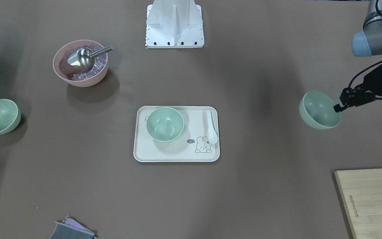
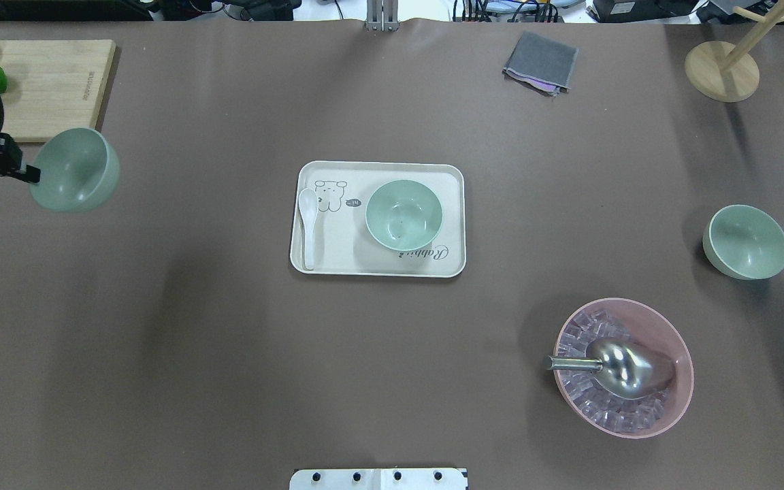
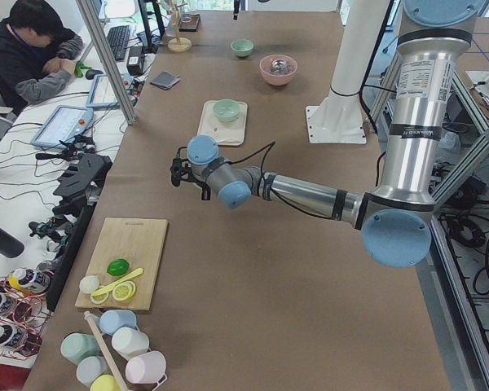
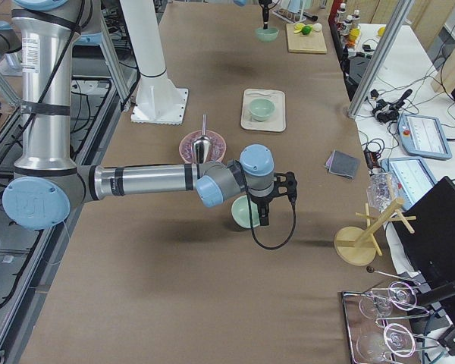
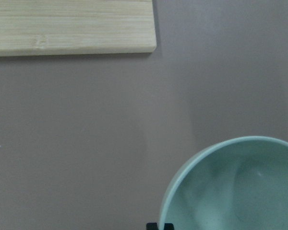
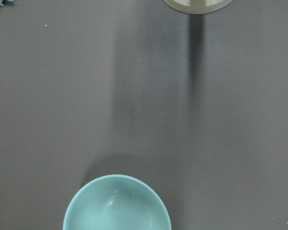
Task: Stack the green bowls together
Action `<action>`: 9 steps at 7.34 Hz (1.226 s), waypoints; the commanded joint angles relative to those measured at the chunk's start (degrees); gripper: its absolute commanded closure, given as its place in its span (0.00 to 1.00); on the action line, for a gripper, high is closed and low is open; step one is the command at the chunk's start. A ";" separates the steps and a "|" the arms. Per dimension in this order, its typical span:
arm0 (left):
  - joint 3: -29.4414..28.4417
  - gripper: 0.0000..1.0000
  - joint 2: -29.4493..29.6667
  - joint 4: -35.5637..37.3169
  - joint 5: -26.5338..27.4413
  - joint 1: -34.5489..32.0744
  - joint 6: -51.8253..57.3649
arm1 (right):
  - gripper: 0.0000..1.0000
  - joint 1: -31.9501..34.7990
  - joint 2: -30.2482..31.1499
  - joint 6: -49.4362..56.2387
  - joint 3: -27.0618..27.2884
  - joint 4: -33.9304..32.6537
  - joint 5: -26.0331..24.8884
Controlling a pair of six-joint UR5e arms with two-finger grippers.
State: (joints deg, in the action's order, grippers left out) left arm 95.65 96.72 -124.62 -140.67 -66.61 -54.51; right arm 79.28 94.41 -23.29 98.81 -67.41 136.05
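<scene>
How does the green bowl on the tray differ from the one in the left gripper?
The tray bowl sits on the cream tray beside a white spoon; the gripped bowl is off it, near the cutting board. The tray bowl is untouched; the left gripper pinches the gripped bowl's rim. Both are pale green, round.

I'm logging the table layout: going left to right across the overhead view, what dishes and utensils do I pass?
The held green bowl in the left gripper → white spoon → middle green bowl, both on the tray → pink bowl with its metal scoop → far-right green bowl.
</scene>
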 commanded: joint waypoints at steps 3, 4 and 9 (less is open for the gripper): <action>7.24 1.00 10.65 12.39 6.07 9.19 -17.55 | 0.00 0.00 0.24 0.00 0.51 0.00 0.00; 9.27 1.00 16.34 22.21 10.89 13.22 -19.82 | 0.00 0.00 0.25 0.00 0.51 0.00 0.00; -1.40 1.00 38.07 32.07 22.26 26.44 -33.28 | 0.00 0.00 0.42 0.00 0.51 0.00 -0.17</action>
State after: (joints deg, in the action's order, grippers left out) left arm 98.64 129.87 -92.83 -120.51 -42.07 -85.08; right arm 79.28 94.82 -23.29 99.31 -67.41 135.92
